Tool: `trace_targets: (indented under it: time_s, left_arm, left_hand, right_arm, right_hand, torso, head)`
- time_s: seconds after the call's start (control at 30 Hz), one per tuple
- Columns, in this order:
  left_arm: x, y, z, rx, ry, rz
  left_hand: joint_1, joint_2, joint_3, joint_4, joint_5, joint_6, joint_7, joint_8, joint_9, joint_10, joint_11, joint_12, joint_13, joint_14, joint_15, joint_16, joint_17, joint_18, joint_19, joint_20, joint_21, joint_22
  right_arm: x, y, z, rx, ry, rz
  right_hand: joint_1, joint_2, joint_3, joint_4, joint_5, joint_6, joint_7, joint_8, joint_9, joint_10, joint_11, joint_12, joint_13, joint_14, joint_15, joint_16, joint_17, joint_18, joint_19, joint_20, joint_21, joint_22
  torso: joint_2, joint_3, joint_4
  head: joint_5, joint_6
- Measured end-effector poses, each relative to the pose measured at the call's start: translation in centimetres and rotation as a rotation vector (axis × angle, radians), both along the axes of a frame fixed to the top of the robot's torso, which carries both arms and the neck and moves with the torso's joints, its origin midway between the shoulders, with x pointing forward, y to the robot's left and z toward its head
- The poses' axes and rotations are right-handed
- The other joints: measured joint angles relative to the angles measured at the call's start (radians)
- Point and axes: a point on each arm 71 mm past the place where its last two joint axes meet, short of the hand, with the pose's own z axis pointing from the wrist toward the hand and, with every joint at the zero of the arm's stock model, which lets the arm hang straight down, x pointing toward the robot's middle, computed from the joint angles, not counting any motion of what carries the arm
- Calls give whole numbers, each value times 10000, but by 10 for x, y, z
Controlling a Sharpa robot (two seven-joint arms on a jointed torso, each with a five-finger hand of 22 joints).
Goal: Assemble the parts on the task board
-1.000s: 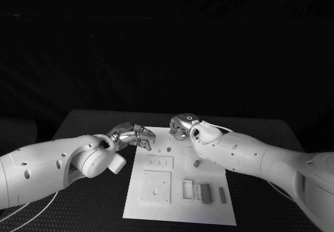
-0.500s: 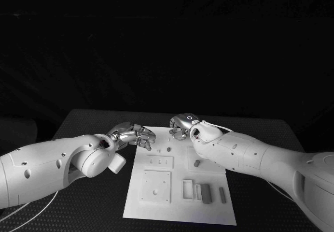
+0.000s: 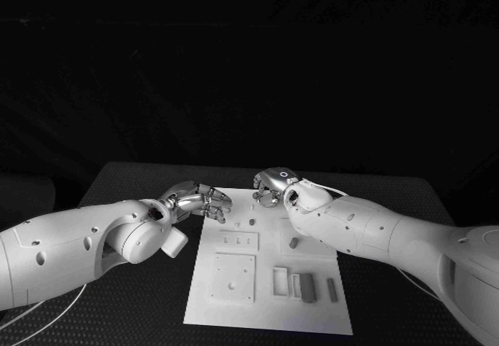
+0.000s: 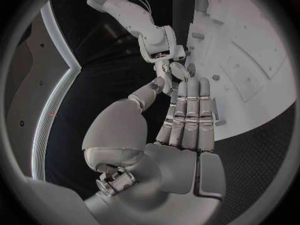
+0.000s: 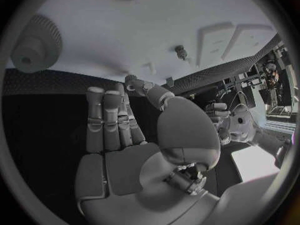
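Board [image 3: 265,303] white on black table [image 3: 135,180], grey parts [image 3: 308,286] at its 5 o'clock, left hand [image 3: 197,203] and right hand [image 3: 272,187] over far edge, fingers [image 4: 187,110] partly curled, together, holding nothing

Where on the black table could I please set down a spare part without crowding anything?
Bare black table lies right of the white task board, beyond the right arm. The board's far end is crowded: left robot hand and right robot hand hover there.

Dim scene from the head camera: blackness fills the upper half, and light from above picks out the white task board [image 3: 268,270] and both white arms against the dark tabletop [image 3: 395,191]. Soft shadows sit under the arms. Wrist views bend straight edges, darken toward their circular rims, and blur nearby metal.
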Motion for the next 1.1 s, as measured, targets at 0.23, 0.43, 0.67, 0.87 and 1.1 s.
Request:
trace_targets:
  time_s: [0.23, 0.43, 0.67, 0.87, 1.1]
  left_arm:
    - [0, 1, 0, 7, 2, 18]
    - [0, 1, 0, 12, 2, 27]
    - [0, 2, 0, 18, 3, 48]
    - [0, 10, 0, 49, 1, 194]
    - [-2, 14, 1, 59, -19, 258]
  left_hand:
    - [0, 0, 0, 0, 0, 0, 0, 0, -1, 0, 0, 0, 9, 0, 0, 0, 9, 1, 0, 0, 0, -1]
    - [0, 0, 0, 0, 0, 0, 0, 0, -1, 0, 0, 0, 9, 0, 0, -40, 9, 0, 0, 0, 0, 8]
    - [0, 0, 0, 0, 0, 0, 0, 0, 8, 0, 0, 0, 18, 0, 0, -40, 19, 1, 0, 0, 0, 7]
    - [0, 0, 0, 0, 0, 1, 0, 0, 7, 0, 0, 0, 17, 0, 0, -39, 28, 1, 0, 0, 0, 6]
    - [0, 0, 0, 0, 0, 1, 1, 0, 31, 143, -143, 38, 142, 108, 1, -39, 107, 1, 0, 0, 0, 48]
  right_arm:
    - [0, -1, 2, 204, -228, -250]
    - [0, -3, 3, 311, -322, -401]
    - [-2, -6, 5, 462, -375, -419]
    - [-3, -20, 22, 889, -446, -318]
    - [-8, -49, 46, 1202, -231, 256]
  right_hand:
    - [-80, 80, -18, 146, 0, 29, 26, 66, 0, 21, -22, 0, 24, 0, 0, 65, -36, -2, 0, 2, 1, 0]
    - [-80, 80, -18, 146, 0, 59, 51, 66, 1, 39, -41, 0, 26, 1, 0, 66, -46, 0, 1, 3, 1, 1]
    - [-80, 80, -18, 146, 0, 62, 48, 66, 1, 38, -41, 0, 28, 1, 0, 66, -46, 0, 1, 4, 1, 0]
    - [-74, 74, -18, 145, 0, 73, 36, 66, 1, 72, -75, 40, 47, 1, -1, 105, -76, -1, 60, -21, 2, 0]
    - [-53, -318, -124, 47, 0, 77, 32, 122, -14, 72, -76, 40, 87, -72, -75, 109, -144, 0, -21, -52, 2, -1]
  torso:
    - [0, 0, 1]
    - [0, 0, -4]
    - [0, 1, -4]
    - [0, 9, -18]
    - [-5, 51, -139]
  head:
    - [11, -14]
    - [18, -36]
    - [21, -33]
    - [21, 31]
    - [49, 190]
